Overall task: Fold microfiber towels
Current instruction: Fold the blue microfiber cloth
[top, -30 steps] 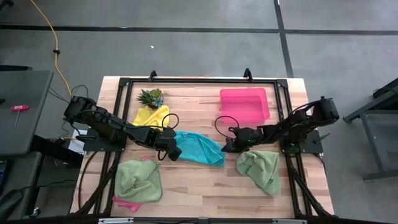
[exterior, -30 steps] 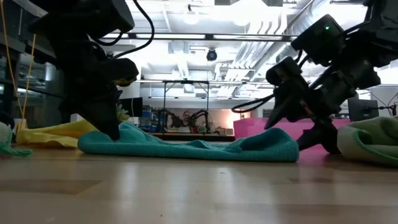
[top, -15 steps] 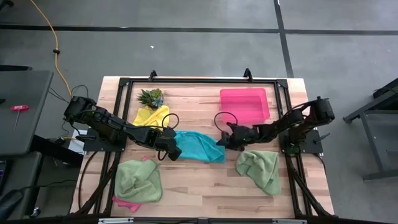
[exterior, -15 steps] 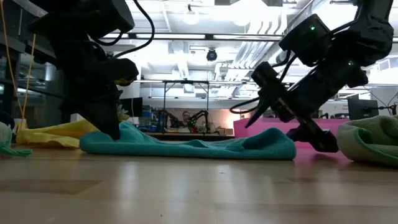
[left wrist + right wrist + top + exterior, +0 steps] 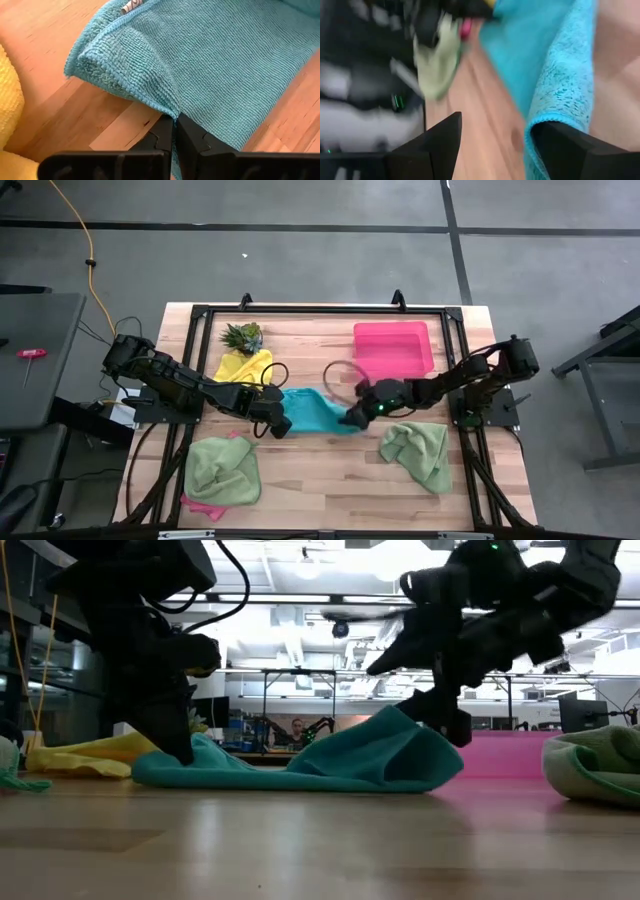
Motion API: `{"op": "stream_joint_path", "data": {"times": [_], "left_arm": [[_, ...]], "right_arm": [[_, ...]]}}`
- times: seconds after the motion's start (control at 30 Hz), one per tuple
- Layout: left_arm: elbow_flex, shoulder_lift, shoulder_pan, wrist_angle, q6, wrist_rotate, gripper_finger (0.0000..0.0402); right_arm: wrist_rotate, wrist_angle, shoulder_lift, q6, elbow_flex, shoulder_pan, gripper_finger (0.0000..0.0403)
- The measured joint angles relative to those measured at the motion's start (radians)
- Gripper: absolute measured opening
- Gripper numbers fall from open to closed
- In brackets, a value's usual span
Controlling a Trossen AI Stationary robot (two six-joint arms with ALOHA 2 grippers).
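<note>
A teal towel (image 5: 312, 408) lies mid-table with my two grippers at its ends. My left gripper (image 5: 281, 426) points steeply down at the towel's near-left corner and is shut on it. My right gripper (image 5: 350, 418) stands open at the towel's right end, which rises in a hump (image 5: 395, 732) off the wood. A yellow towel (image 5: 243, 365) lies at the far left. One light green towel (image 5: 222, 470) rests on a pink one (image 5: 203, 505) at the near left. Another light green towel (image 5: 418, 452) lies at the near right. My left gripper pinches the teal towel's edge near its left corner (image 5: 172, 111) between its two shut fingers, coming steeply from above. That corner stays down on the table. My right gripper is open, and one finger (image 5: 562, 150) lies against the towel's right edge (image 5: 545, 120), which drapes over it. The finger comes from the table's right, slanting down. The other finger (image 5: 437, 142) is bare.
A rigid pink tray (image 5: 393, 345) stands at the far right, just beyond my right arm. A small spiky plant (image 5: 243, 335) sits at the far left by the yellow towel. Bare wood (image 5: 320, 480) lies along the near edge between the two green towels.
My right gripper has gone toward the table's left and up, rolling as it went. It has carried the teal towel's right end up and leftward, so the towel now reads shorter and humped. The towel's left end has stayed put under my left gripper.
</note>
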Motion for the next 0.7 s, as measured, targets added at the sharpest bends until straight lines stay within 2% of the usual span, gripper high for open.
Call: {"op": "stream_joint_path", "data": {"times": [0.1,0.2,0.3,0.4,0.6,0.7], "left_arm": [[0.0,0.0,0.0,0.0,0.008,0.001,0.0001],[0.0,0.0,0.0,0.0,0.007,0.001,0.0001],[0.0,0.0,0.0,0.0,0.006,0.001,0.0001],[0.0,0.0,0.0,0.0,0.006,0.001,0.0001],[0.0,0.0,0.0,0.0,0.005,0.001,0.0001],[0.0,0.0,0.0,0.0,0.005,0.001,0.0001]], "right_arm": [[-0.065,-0.194,0.0,-0.153,0.083,0.025,0.0232],[-0.023,-0.378,0.0,-0.227,0.156,0.037,0.0232],[0.028,-0.453,0.0,-0.317,0.217,0.025,0.0232],[0.02,-0.552,0.0,-0.411,0.293,0.017,0.0232],[0.038,-0.881,-0.001,-0.715,0.464,0.015,0.0232],[0.04,-0.941,-0.001,-0.895,0.504,0.016,0.0232]]}}
